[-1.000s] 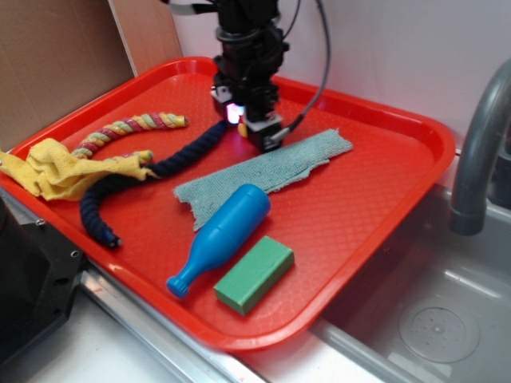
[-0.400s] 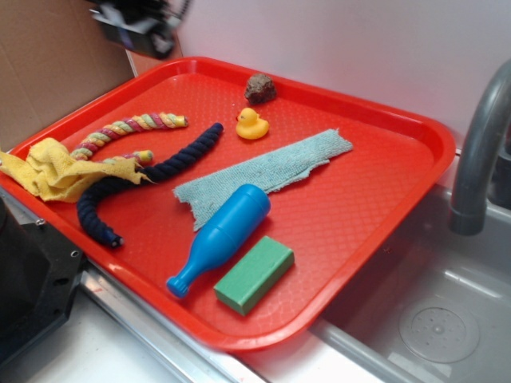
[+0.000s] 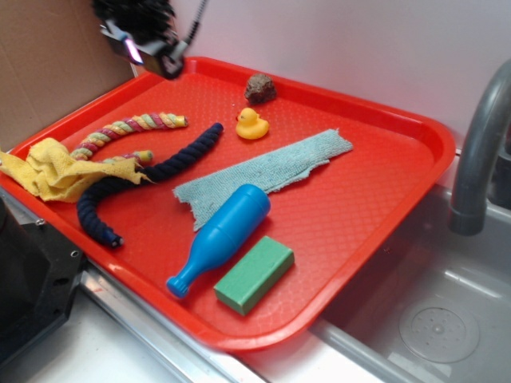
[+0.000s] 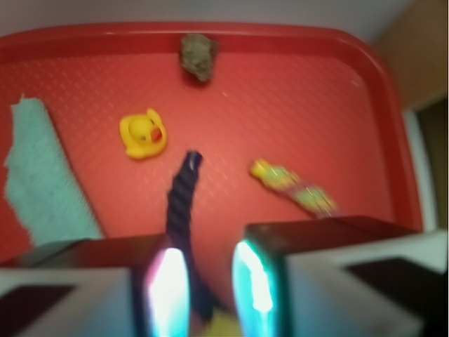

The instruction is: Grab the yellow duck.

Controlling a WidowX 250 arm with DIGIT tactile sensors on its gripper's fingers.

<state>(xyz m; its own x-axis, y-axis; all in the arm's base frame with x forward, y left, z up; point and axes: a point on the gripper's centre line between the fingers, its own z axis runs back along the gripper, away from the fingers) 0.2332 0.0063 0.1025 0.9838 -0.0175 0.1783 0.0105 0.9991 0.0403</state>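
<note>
The approach is just starting: the hand hangs part open and empty at the frame's upper left, and must swing right and down over the yellow duck, upper-middle on the tray

Light is even and soft from above; my tray shines faintly along its rim, and shadows are weak. My wrist view is smeared up close (the duck is fairly sharp), and my fingers glow pink and cyan, blown out.
</note>
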